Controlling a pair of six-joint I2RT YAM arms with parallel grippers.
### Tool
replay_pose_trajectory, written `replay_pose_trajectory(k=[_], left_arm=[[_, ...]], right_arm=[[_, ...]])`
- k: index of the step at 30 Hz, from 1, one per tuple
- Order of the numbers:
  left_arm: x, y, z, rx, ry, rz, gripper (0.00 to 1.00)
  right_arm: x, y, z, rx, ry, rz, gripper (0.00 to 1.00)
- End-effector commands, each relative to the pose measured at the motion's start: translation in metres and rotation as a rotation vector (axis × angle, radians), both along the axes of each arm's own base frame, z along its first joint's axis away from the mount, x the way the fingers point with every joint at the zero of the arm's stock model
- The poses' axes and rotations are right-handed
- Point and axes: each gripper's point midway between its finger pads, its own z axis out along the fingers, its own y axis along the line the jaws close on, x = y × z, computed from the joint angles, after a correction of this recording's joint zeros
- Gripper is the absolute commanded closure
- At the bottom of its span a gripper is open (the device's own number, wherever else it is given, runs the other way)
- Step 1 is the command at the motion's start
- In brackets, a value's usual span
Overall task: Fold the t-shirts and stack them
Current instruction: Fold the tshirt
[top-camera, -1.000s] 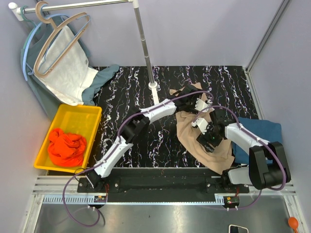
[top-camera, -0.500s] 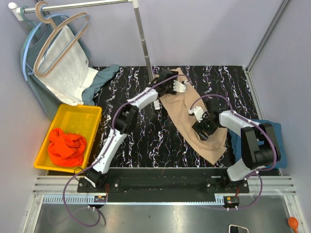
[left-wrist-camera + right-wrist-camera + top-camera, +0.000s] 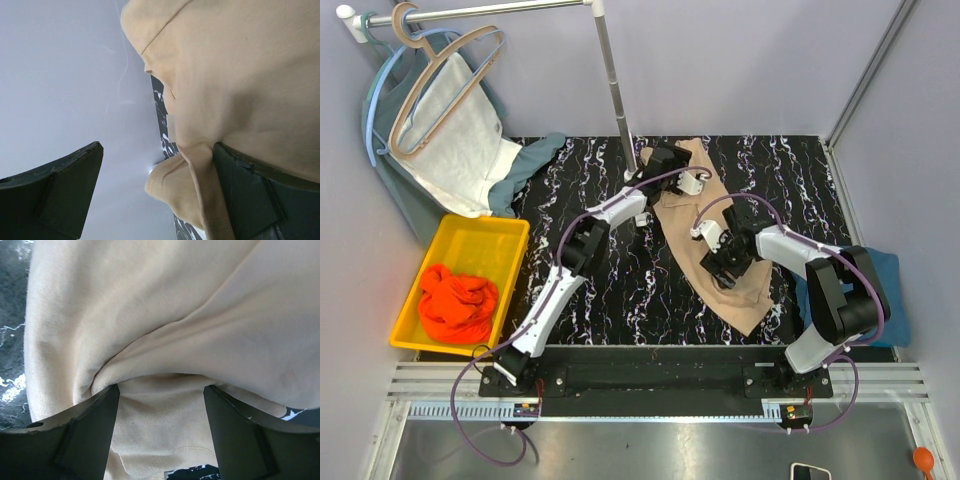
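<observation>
The yellow bin at the desk's left edge holds the crumpled orange-red t-shirt. The beige t-shirt stretches from the middle of the far edge toward the near right corner. The left pincer, spread wide, is at its far end, with cloth draped on one finger. The right pincer, also spread, sits on its middle. The blue t-shirt lies at the right edge.

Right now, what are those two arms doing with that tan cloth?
Both arms are at the beige t-shirt, which lies rumpled on the black marbled table. The left gripper is at its far end, the right gripper over its middle, both with jaws open around loose fabric. The orange-red t-shirt lies crumpled in the yellow bin, the teal-blue t-shirt beside the right arm.
</observation>
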Motion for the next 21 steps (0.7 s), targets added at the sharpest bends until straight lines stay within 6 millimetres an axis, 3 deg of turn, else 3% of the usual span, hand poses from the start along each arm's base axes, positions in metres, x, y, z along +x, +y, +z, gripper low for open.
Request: replay_pose_trajectory(k=[1,10,21], left_arm=[[-0.006,-0.035,0.006,-0.014,-0.06,-0.119,0.01],[0.002,-0.047,0.001,0.001,-0.147,-0.169,0.01],[0.012,-0.033,-0.008,0.07,-0.192,-0.173,0.01]], right_arm=[[-0.01,0.01,-0.002,0.0,0.022,0.038,0.23],[-0.024,0.026,0.016,0.009,0.033,0.068,0.23],[-0.048,0.039,0.037,-0.005,0.09,0.131,0.23]])
